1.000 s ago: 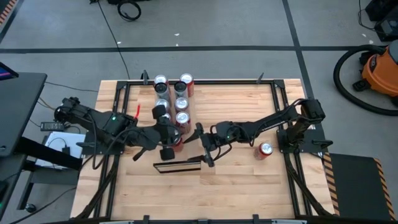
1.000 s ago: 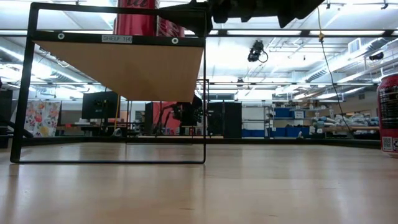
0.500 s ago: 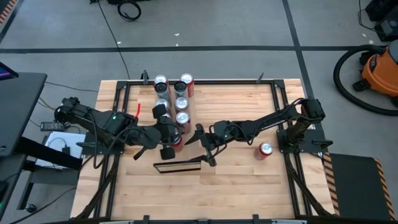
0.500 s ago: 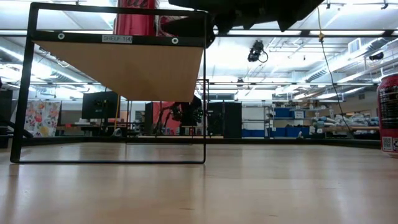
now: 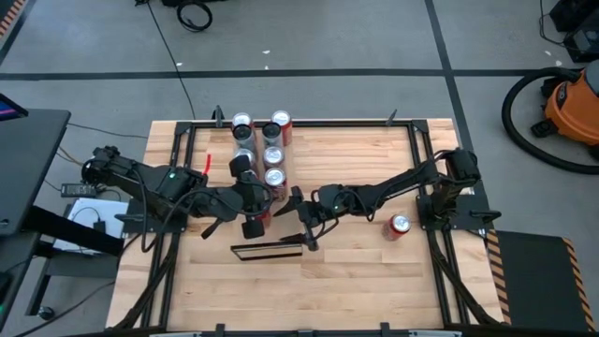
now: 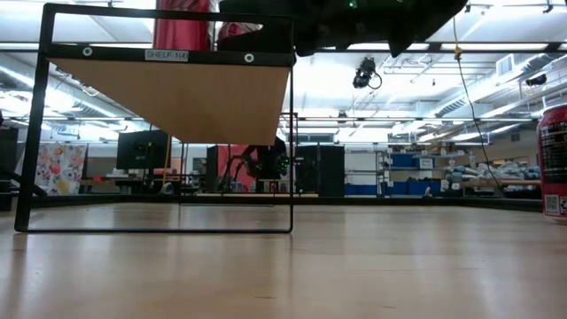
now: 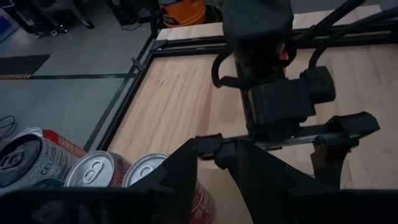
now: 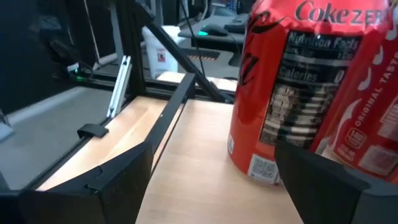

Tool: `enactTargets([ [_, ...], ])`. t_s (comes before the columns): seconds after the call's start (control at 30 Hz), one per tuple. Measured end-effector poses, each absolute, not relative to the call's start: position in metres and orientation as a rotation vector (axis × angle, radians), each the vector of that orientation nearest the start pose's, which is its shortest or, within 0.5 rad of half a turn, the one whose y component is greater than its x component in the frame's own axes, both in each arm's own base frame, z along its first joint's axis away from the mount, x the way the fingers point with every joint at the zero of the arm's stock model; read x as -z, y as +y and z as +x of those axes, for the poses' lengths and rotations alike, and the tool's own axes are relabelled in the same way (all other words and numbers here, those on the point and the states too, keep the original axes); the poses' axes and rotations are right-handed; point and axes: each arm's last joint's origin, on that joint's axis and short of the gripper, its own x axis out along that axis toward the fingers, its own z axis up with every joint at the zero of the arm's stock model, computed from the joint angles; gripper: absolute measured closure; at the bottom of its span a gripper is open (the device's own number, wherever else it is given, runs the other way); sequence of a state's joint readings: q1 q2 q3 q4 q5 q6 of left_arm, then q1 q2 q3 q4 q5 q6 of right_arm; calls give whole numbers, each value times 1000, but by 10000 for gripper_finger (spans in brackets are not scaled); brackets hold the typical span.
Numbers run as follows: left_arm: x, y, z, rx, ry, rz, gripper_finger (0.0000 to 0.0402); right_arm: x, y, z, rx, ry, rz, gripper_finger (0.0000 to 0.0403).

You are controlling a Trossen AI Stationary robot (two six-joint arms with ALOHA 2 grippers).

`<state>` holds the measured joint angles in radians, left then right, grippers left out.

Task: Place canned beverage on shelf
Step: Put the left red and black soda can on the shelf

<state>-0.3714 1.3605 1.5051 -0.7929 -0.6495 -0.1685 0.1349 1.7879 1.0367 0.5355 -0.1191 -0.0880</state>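
The shelf is a pale wood slab in a black frame, standing near the table's middle. A red Coke Zero can stands upright on the slab. It also shows in the high view and the low view. My right gripper is open, level at the can from the table's right. My left gripper is at the can's left, fingertips a little apart. The can's red side shows below, through the gap behind the tips. My right gripper has one finger in front of the can's lower side wall; the other finger stands well apart from it. I cannot tell whether the finger touches the can. My left gripper: I cannot tell whether it touches the can.
Several cans stand in two rows at the far side, left of middle, and show in the left wrist view. One red can stands alone toward the right edge. Black frame rails run along the table's sides.
My right gripper has come down a little. The can on the shelf has shifted slightly to the left and shows blurred now.
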Motion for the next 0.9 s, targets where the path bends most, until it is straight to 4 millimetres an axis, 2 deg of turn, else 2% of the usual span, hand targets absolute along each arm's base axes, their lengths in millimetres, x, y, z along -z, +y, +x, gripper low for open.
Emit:
enactTargets([
  [0.7,-401,-82,258,-313,551,159,281,-220,55,388,-217,197,-78,57],
  [0.8,-400,-83,258,-313,551,157,281,-227,52,384,-212,205,-80,57],
  [0.9,-400,-85,257,-303,550,160,281,-244,50,375,-208,205,-91,57],
])
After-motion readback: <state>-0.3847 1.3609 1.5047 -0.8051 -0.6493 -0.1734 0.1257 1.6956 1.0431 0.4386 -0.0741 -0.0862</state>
